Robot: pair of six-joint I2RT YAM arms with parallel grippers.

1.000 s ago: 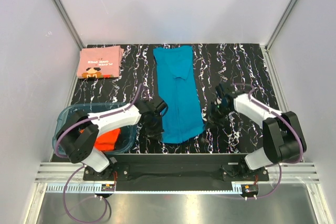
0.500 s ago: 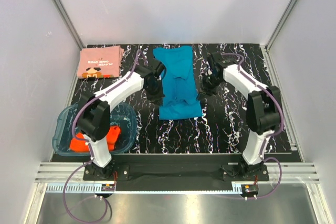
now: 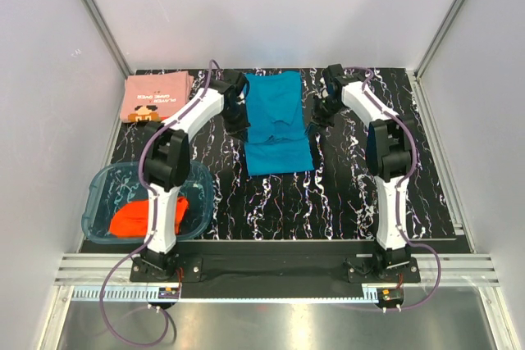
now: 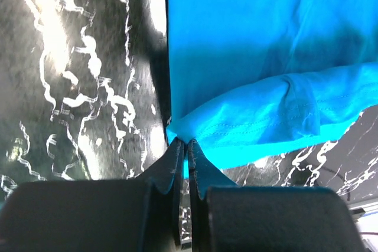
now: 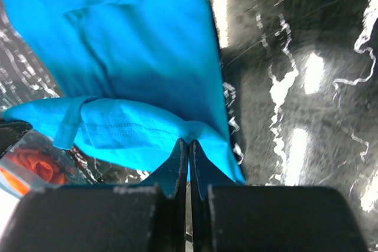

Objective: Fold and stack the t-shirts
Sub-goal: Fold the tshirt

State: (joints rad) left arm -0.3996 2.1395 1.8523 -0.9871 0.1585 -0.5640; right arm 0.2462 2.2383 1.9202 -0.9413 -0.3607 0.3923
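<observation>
White walls [image 3: 271, 14] are surrounding the black table [image 3: 344, 194]. At 12 o'clock the left gripper [image 4: 184, 144] and right gripper [image 5: 188, 144] are pinching the teal-blue shirt [image 3: 277, 133]. The left arm [image 3: 164, 217] is half hiding the orange-red shirt [image 3: 131, 219].

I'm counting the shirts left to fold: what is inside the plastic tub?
A crumpled orange shirt lies in the tub. The left arm crosses over the tub's right part, so anything beneath it, or under the shirt, is hidden.
</observation>
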